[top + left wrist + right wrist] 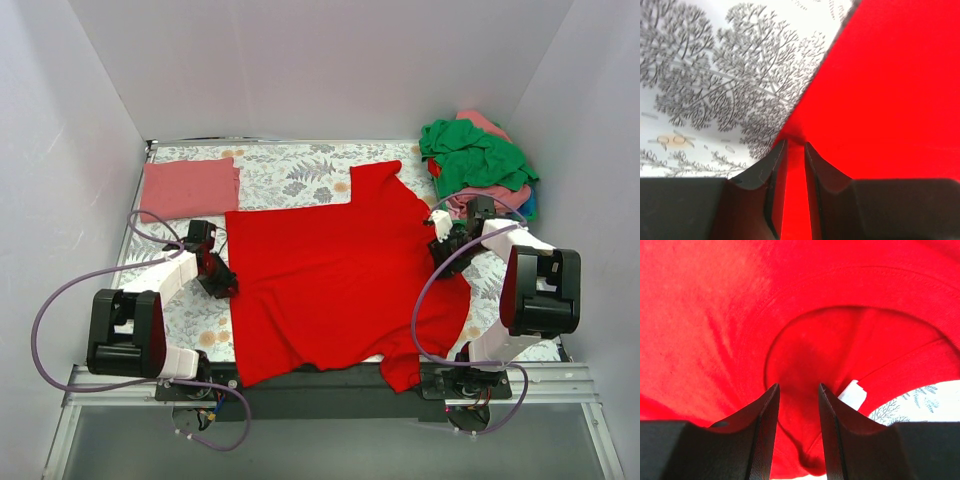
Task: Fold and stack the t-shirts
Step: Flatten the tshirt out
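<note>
Tabletop (300, 172) first, dressed in a grey floral cloth, and sprawled across most of it is the red t-shirt (340, 290), spread flat with a sleeve hanging off the near edge. That shirt is our landmark. Off its far right corner sits a loose heap of t-shirts (480, 165), green on top, pink and a sliver of blue beneath. Off its far left corner lies the salmon-pink t-shirt (188, 187), folded into a neat rectangle, apart from the red one.

Down at the red shirt's left edge, the left end effector (224, 284) is clenched narrow, with a fold of red cloth pinched between its fingers (777, 165).

On the shirt's right side, at the neckline, the right end effector (446, 240) has its jaws parted, straddling the collar seam and not clamped on it. Just beside its right finger is the shirt's white label (852, 394).
</note>
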Controlling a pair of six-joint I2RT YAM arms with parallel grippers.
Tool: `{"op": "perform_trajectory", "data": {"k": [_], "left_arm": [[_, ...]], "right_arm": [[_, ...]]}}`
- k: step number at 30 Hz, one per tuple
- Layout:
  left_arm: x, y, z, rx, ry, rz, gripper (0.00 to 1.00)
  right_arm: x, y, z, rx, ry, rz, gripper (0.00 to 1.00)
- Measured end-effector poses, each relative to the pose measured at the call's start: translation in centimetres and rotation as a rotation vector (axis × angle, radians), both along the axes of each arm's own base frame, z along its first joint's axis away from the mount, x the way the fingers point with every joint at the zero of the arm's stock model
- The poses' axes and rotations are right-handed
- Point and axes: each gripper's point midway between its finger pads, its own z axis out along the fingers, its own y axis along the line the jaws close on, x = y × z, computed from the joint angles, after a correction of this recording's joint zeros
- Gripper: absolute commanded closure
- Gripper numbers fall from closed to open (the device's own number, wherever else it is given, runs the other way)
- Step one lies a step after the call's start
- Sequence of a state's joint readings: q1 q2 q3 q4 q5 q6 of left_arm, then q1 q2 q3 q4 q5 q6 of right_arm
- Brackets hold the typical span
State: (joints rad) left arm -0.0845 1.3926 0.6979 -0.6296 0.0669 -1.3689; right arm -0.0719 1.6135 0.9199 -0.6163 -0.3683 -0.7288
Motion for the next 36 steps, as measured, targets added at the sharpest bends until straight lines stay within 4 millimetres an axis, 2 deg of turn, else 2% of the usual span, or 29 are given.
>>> {"op": "perform_trajectory", "data": {"k": [4, 9, 11, 14, 19, 27, 32, 36], "left_arm": [[-1.1, 0.0, 0.1, -0.008, 0.042, 0.04, 0.81], [-1.7, -0.1, 1.1, -0.015, 0.031, 0.059, 0.81], [-1.8, -0.1, 2.0, -0.019, 0.006, 0.061, 0.82], [-1.8, 0.0, 3.3, -0.02, -0.037, 0.051, 0.81], [0.7, -0.7, 6.3, -0.048, -0.183, -0.026, 0.78], [6.0, -3.8, 7.0, -0.171, -0.251, -0.212, 0.76], [10.3, -4.6, 7.3, -0.184, -0.295, -0.279, 0.76], [11.9, -5.0, 6.1, -0.199, -0.284, -0.304, 0.78]], "right_arm": [[-0.4, -0.1, -0.1, -0.008, 0.0, 0.018, 0.59], [-1.5, -0.5, -0.2, -0.036, -0.007, 0.051, 0.6], [-3.0, -0.9, -0.2, -0.065, 0.015, 0.075, 0.6], [-3.9, -1.1, -0.2, -0.077, 0.035, 0.089, 0.6], [-5.6, -1.4, -0.2, -0.091, 0.089, 0.102, 0.6], [-6.6, -1.2, 0.6, -0.082, 0.124, 0.109, 0.57], [-3.6, -0.4, 3.7, -0.031, 0.029, 0.111, 0.57], [-0.7, 1.2, 6.2, 0.058, -0.059, 0.112, 0.57]]}}
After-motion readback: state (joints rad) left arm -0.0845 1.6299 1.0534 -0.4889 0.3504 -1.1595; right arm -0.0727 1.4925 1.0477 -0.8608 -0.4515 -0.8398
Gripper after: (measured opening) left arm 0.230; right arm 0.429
